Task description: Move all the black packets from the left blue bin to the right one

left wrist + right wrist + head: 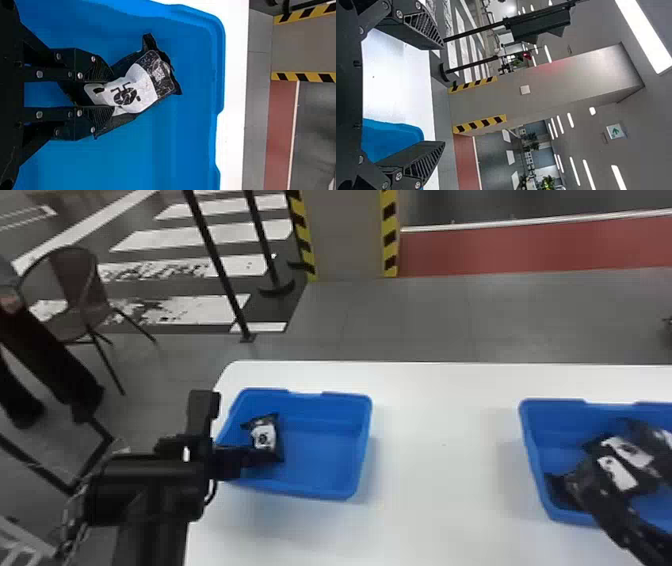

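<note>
In the head view my left gripper (252, 457) reaches over the near-left part of the left blue bin (325, 450). A black packet (265, 435) with a white label lies there at its fingers. The left wrist view has the left gripper (101, 94) shut on this packet (136, 87), which bulges past the fingertips. At the right, the right blue bin (560, 440) holds several black packets (630, 452), partly overlapped by my right gripper (605, 505). In the right wrist view the right gripper (442, 95) stands open, nothing between its fingers.
Both bins stand on a white table (440, 430), with a wide strip of tabletop between them. Beyond it are a striped pillar (350, 235), barrier posts and a chair (80, 295). The right wrist view includes a bin corner (395, 136) near one finger.
</note>
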`<state>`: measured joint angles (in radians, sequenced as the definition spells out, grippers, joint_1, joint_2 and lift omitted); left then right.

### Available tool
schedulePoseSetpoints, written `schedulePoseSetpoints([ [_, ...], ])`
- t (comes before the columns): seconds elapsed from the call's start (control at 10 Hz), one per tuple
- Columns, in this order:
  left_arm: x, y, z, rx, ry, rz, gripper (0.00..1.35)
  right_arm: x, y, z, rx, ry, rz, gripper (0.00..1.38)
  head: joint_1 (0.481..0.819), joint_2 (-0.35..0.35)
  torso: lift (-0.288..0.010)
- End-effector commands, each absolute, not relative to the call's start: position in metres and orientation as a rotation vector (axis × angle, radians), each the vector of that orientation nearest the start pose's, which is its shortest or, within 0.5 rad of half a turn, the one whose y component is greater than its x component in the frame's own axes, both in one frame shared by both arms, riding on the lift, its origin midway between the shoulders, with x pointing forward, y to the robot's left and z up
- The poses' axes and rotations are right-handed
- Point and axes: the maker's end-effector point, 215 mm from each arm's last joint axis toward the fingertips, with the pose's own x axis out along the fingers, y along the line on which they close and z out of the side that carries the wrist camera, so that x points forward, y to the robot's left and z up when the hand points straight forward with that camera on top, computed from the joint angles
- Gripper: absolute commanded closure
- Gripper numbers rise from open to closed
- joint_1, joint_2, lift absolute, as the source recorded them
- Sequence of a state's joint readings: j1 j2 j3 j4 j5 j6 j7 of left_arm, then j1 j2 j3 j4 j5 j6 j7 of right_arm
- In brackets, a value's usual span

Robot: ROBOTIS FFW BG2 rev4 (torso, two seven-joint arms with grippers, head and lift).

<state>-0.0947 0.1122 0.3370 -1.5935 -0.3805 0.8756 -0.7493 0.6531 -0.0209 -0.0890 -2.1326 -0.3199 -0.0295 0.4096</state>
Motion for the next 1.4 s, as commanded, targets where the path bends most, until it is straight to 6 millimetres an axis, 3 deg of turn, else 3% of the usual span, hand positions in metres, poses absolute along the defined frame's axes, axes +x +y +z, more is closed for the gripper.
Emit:
schedulePoseSetpoints([
  [0.0, 0.513, 0.368, -0.478, -0.001, 0.751, -0.206, 1.21, 0.391, -0.193, -0.319, 0.258, -0.009, 0.331, 0.18, 0.695, 0.229, -0.110],
  [0.2, 0.492, 0.346, -0.419, 0.023, 0.642, -0.250, 1.21, 0.392, -0.183, -0.311, 0.284, -0.024, 0.356, 0.18, 0.695, 0.213, -0.110],
  [0.3, 0.479, 0.324, -0.395, 0.022, 0.591, -0.306, 1.21, 0.392, -0.174, -0.305, 0.305, -0.029, 0.380, 0.18, 0.695, 0.209, -0.110],
  [0.4, 0.478, 0.294, -0.381, 0.021, 0.541, -0.397, 1.21, 0.394, -0.165, -0.303, 0.326, -0.021, 0.418, 0.18, 0.695, 0.205, -0.110],
  [0.6, 0.476, 0.213, -0.360, 0.030, 0.432, -0.624, 1.21, 0.404, -0.128, -0.314, 0.410, 0.015, 0.558, 0.18, 0.695, 0.156, -0.110],
  [0.8, 0.474, 0.162, -0.358, 0.041, 0.403, -0.741, 1.21, 0.418, -0.100, -0.316, 0.497, 0.004, 0.648, 0.18, 0.695, 0.105, -0.110],
  [1.0, 0.488, 0.120, -0.367, 0.051, 0.343, -0.888, 1.21, 0.437, -0.077, -0.314, 0.594, -0.010, 0.710, 0.17, 0.695, 0.076, -0.110],
  [1.3, 0.489, 0.071, -0.369, 0.027, 0.297, -1.040, 1.21, 0.467, -0.058, -0.314, 0.689, -0.017, 0.757, 0.18, 0.695, 0.038, -0.110],
])
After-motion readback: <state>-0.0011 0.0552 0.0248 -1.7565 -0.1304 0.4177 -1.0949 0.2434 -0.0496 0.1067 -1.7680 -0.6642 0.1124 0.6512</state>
